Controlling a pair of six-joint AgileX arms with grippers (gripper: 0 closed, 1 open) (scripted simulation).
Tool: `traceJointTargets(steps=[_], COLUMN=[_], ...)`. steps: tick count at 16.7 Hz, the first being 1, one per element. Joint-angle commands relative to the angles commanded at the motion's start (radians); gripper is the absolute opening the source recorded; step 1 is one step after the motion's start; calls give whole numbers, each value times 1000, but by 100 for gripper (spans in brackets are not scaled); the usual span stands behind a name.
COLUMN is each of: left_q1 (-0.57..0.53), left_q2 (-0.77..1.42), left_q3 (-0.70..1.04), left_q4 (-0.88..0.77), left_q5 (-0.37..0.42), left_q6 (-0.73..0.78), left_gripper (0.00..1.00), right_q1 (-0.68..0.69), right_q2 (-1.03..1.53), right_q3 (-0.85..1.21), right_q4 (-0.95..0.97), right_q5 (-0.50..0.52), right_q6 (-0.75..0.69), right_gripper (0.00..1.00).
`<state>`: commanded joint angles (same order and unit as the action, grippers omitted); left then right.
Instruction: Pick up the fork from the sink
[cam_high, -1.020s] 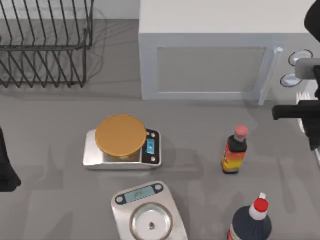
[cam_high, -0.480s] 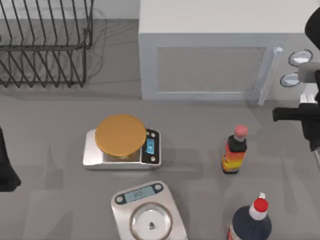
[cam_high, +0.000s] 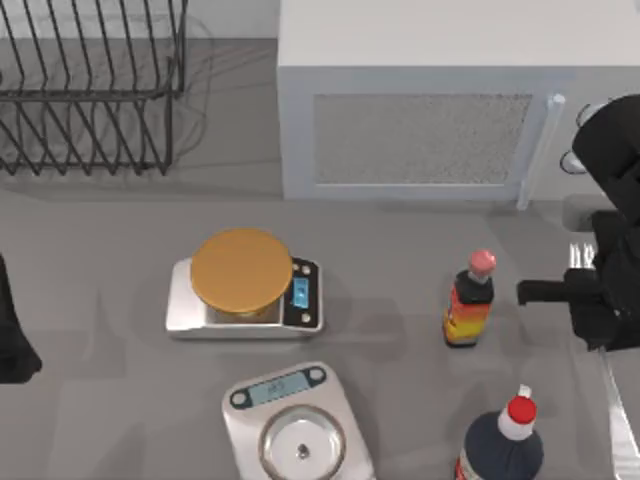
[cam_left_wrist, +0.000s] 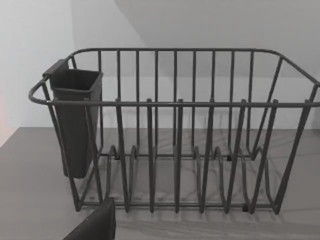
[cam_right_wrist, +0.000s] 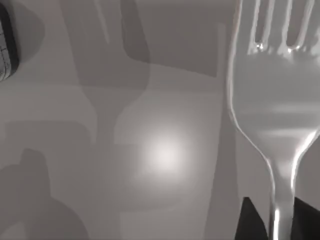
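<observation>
Right end effector (cam_high: 600, 300) at the table's right edge, holding the fork (cam_high: 612, 385); dark fingertips (cam_right_wrist: 250, 222) flank the fork's neck on both sides in the right wrist view, closely bracketing it, clenched on the metal. Fork held up off the grey table (cam_high: 100, 330), not in any sink: tines (cam_high: 578, 256) pointing toward the microwave, handle running toward the near edge along the right side. In the right wrist view, fork head (cam_right_wrist: 275, 100) large and shiny, tines at the frame's edge, neck narrowing between the two dark tips.

Just to the left of the right end effector, a small sauce bottle (cam_high: 470, 300) with a pink cap standing upright, apart from the fork. Nearer the front, a dark bottle (cam_high: 500, 445) with a red and white cap, also upright. White microwave (cam_high: 430, 110) along the back, its door shut. Mid-table, a kitchen scale (cam_high: 245, 295) carrying an orange disc, and a second scale (cam_high: 295, 425) with a metal plate in front of it. Black wire dish rack (cam_high: 90, 90) at the back left, with a dark cutlery cup (cam_left_wrist: 75, 120) hung on one end.

Left arm (cam_high: 12, 330) parked at the table's left edge, facing the rack.
</observation>
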<state>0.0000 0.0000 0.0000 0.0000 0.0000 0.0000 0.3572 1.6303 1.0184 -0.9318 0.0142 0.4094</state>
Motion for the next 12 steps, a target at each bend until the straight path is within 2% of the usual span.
traceJointTargets(steps=[6,12], left_q1=[0,0], left_q2=[0,0], left_q3=[0,0], left_q4=[0,0], left_q5=[0,0], left_q6=[0,0], left_gripper=[100,100], right_q1=[22,22], right_q2=[15,15], right_q3=[-38,-38], right_q4=[26,26], right_q5=[-14,-14], right_q6=[-19,-19], right_gripper=[0,45])
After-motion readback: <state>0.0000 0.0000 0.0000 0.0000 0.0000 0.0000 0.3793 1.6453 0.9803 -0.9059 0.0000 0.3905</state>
